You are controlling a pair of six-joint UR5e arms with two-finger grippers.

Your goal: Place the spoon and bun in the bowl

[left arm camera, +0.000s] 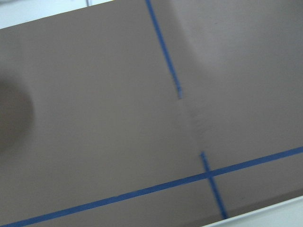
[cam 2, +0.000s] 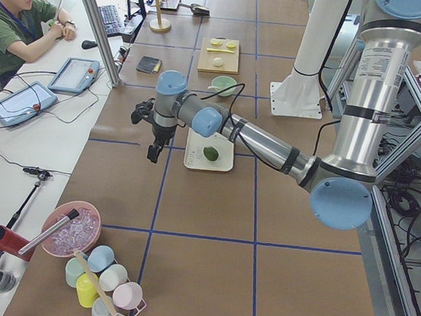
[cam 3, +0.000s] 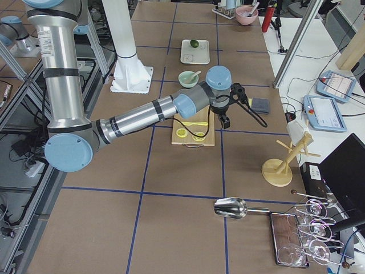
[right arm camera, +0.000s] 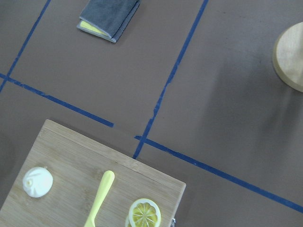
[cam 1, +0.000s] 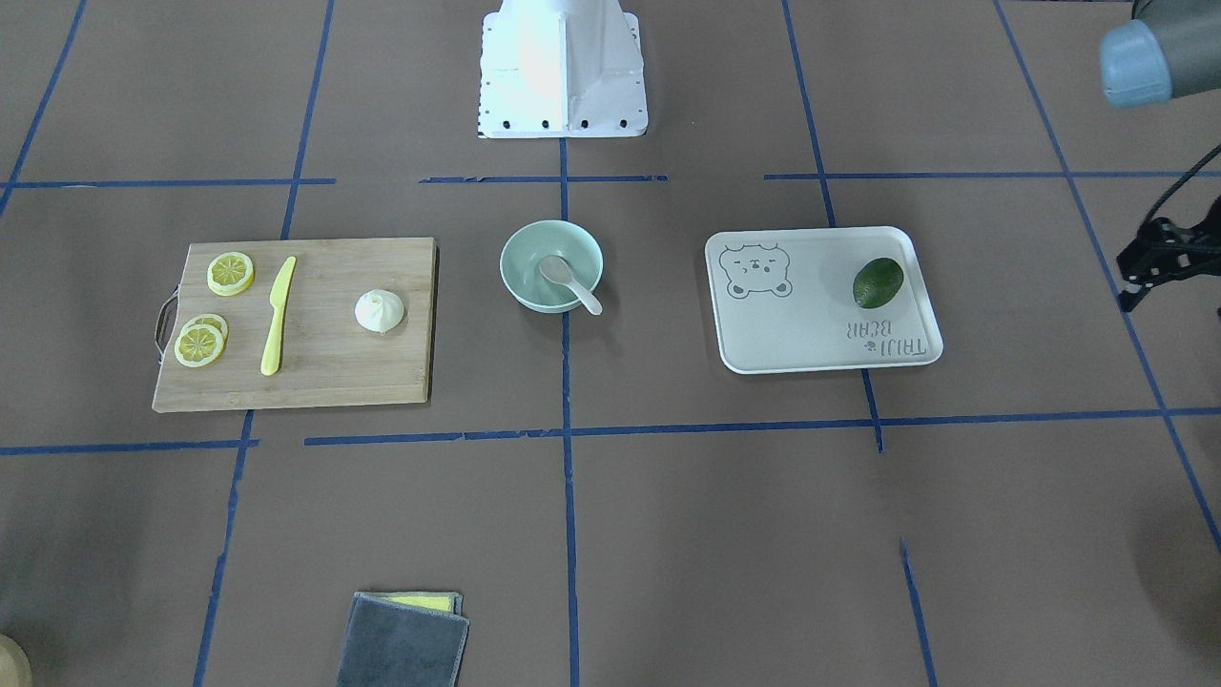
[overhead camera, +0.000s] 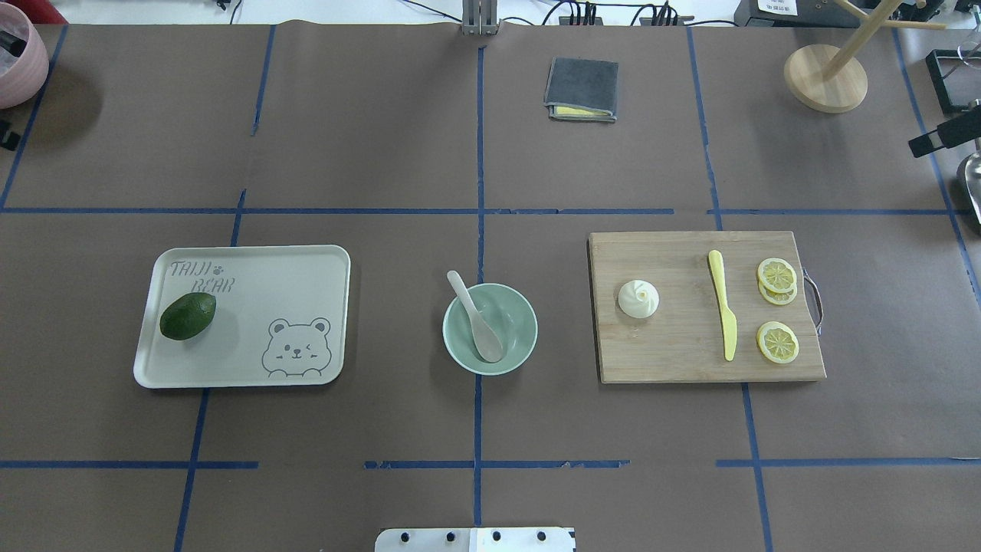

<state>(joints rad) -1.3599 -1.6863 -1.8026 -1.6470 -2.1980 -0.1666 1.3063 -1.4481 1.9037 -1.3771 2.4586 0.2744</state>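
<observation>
The off-white spoon [cam 1: 569, 281] lies in the mint-green bowl [cam 1: 520, 250] at the table's middle, its handle leaning over the rim; it also shows from overhead [overhead camera: 479, 322]. The white bun [cam 1: 380, 312] sits on the wooden cutting board [cam 1: 324, 372], and also shows in the right wrist view [right arm camera: 38, 181]. My left gripper [cam 1: 1145, 272] hangs high over the table beyond the tray. My right gripper [overhead camera: 941, 136] hangs beyond the cutting board's far corner. Both are away from the objects, and both are open.
A yellow knife [cam 1: 278, 315] and lemon slices [cam 1: 231, 273] share the board. An avocado [cam 1: 878, 282] lies on the bear-print tray [cam 1: 811, 334]. A folded grey cloth [cam 1: 401, 639] and a wooden stand [overhead camera: 825, 77] are at the operators' side.
</observation>
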